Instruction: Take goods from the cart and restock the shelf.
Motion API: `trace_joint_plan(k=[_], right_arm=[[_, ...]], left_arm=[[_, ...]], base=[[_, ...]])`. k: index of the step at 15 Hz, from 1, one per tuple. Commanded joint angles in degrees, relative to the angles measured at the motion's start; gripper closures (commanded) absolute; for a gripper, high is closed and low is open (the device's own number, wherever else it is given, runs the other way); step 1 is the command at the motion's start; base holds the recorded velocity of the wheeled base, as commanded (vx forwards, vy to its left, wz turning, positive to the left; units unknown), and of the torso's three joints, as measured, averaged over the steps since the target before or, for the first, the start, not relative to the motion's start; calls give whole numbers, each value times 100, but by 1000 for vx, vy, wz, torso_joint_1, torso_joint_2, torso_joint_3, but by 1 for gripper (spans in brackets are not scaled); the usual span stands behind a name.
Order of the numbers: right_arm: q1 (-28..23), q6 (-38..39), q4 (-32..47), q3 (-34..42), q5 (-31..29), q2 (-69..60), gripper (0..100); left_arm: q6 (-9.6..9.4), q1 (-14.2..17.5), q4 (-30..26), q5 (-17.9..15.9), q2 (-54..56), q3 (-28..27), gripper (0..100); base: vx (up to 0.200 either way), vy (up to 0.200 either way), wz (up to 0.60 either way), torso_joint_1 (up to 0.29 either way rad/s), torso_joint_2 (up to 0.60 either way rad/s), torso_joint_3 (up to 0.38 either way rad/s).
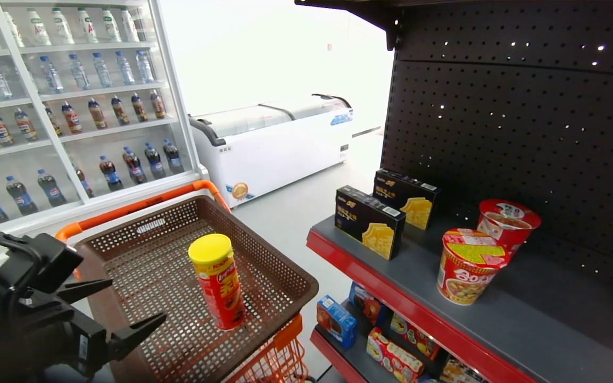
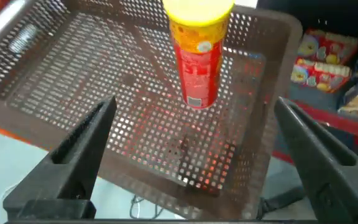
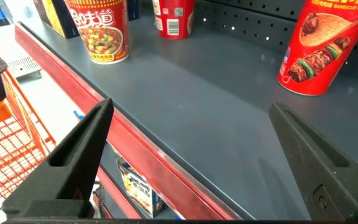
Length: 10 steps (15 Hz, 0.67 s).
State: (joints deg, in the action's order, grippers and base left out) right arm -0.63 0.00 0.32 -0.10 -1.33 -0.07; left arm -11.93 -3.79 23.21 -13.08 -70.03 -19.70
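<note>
**Containers.** I see 1 brown mesh basket (image 1: 147, 266) (image 2: 104, 93) seated on top of the orange cart (image 1: 141, 204). It holds 1 item: a red chip can (image 1: 221, 284) (image 2: 199, 56) with a yellow lid. The can stands upright on the basket floor, toward the side nearest the shelf.

**Grippers.** The left gripper (image 1: 136, 299) (image 2: 194, 102) hangs at the near rim of the basket. Its fingers are spread wide and grip nothing. The can stands apart from them, farther into the basket. The right gripper (image 3: 191, 106) hangs over the front part of the shelf deck (image 1: 524, 319) (image 3: 197, 93). Its fingers are also spread wide and grip nothing.

**Shelf.** The deck is grey with a red front edge. It carries:
- 2 black boxes (image 1: 370, 221) (image 1: 406, 198), upright, 1 behind the other at the end nearest the cart.
- 2 cup noodles (image 1: 470, 265) (image 1: 507, 219), 1 near the front edge and 1 behind it.
- 1 second chip can (image 3: 316, 46), upright and well apart from the cups, at the other end.

The lower shelf (image 1: 349, 346) holds several coloured packets.

**Room.** A black pegboard (image 1: 524, 106) backs the shelf. A glass-door cooler (image 1: 72, 106) with rows of bottles stands behind the cart. A white chest freezer (image 1: 274, 143) stands beside the cooler on a pale floor.
</note>
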Motion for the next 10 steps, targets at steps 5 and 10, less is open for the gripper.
trace_joint_plan(k=[5,10], right_arm=[[2,0,3,1,1,7,0],[2,0,3,1,1,7,0]], left_arm=[[-2,-104,1133,7,-1636,-60,0],[104,-175,1449,-10,-2462,-359,0]], base=[[0,0,0,0,0,0],[0,0,0,0,0,0]])
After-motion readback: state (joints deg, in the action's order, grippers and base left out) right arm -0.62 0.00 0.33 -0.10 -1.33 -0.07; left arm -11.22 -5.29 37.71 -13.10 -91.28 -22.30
